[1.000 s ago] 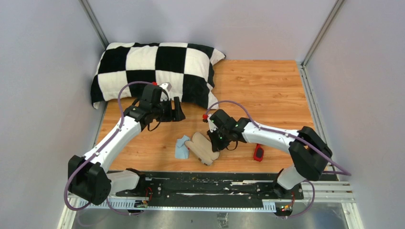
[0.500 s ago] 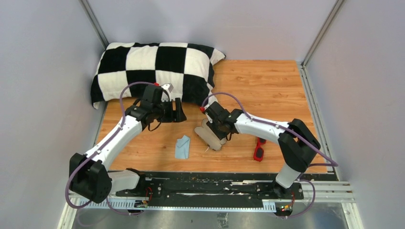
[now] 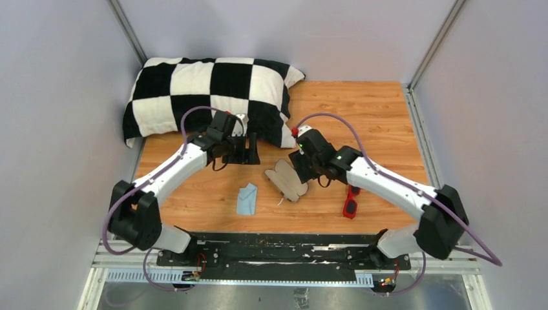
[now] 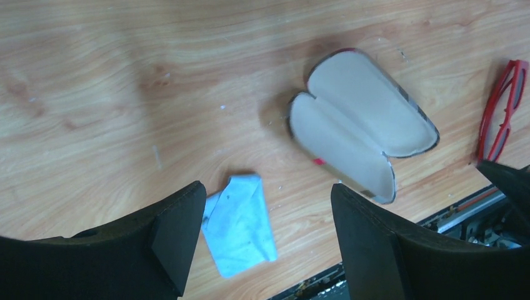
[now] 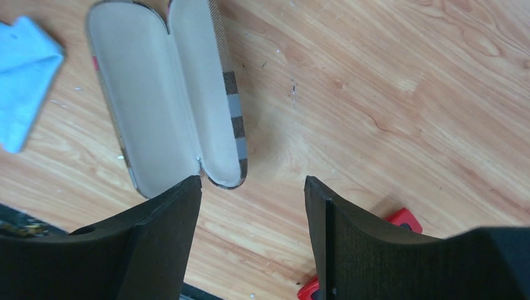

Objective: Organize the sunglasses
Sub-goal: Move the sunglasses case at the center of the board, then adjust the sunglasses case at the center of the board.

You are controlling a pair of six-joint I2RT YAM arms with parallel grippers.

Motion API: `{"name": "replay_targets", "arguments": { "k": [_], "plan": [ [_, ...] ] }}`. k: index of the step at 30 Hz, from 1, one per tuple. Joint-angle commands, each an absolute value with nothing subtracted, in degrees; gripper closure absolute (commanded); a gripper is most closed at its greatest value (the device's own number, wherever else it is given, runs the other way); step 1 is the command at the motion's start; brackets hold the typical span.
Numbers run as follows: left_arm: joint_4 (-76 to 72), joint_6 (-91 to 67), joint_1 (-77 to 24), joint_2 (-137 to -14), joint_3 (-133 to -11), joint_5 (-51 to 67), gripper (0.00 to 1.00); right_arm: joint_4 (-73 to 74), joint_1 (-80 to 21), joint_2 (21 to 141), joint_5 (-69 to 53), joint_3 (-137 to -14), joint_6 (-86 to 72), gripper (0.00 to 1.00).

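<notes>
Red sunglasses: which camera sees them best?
The top camera. It shows the red sunglasses nearly whole, lying on the wooden table, right of the open glasses case. The left wrist camera cuts them off at its edge. The right wrist camera shows only red bits behind the right claw.

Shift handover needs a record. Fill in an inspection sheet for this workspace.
Surface: wooden table, a few small specks.
Job's things: sunglasses lie on the table right of the case, near the front edge, not held.
Clutter: case lies open, nothing inside; blue cloth to its left; checkered pillow at the far left corner.
Hands: left hand open, empty; right hand open, empty, beside the case.
Cables: purple cables arch above the table.
Surroundings: plain grey walls; nothing else seen.
</notes>
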State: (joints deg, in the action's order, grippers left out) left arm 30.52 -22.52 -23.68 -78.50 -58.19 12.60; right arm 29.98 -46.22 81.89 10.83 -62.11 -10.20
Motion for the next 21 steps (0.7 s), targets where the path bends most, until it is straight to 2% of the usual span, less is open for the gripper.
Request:
{"name": "replay_targets", "arguments": {
  "k": [1, 9, 14, 21],
  "plan": [
    [30.3, -22.2, -26.9, -85.6, -63.1, 9.6, 0.23, 33.7, -44.8, 74.7, 12.5, -58.9, -17.7, 0.32],
    [27.7, -24.7, -28.9, -96.1, -69.5, 7.1, 0.25, 33.8, -39.9, 63.1, 14.4, -53.3, -22.5, 0.3],
    [29.8, -23.2, -30.8, -101.1, -72.5, 2.2, 0.26, 33.8, -38.4, 61.8, 13.6, -51.7, -22.3, 0.3],
    [30.5, -22.9, -31.9, -103.7, -70.3, 0.1, 0.27, 33.4, -37.9, 62.8, 13.1, -51.6, -22.2, 0.3]
  ]
}}
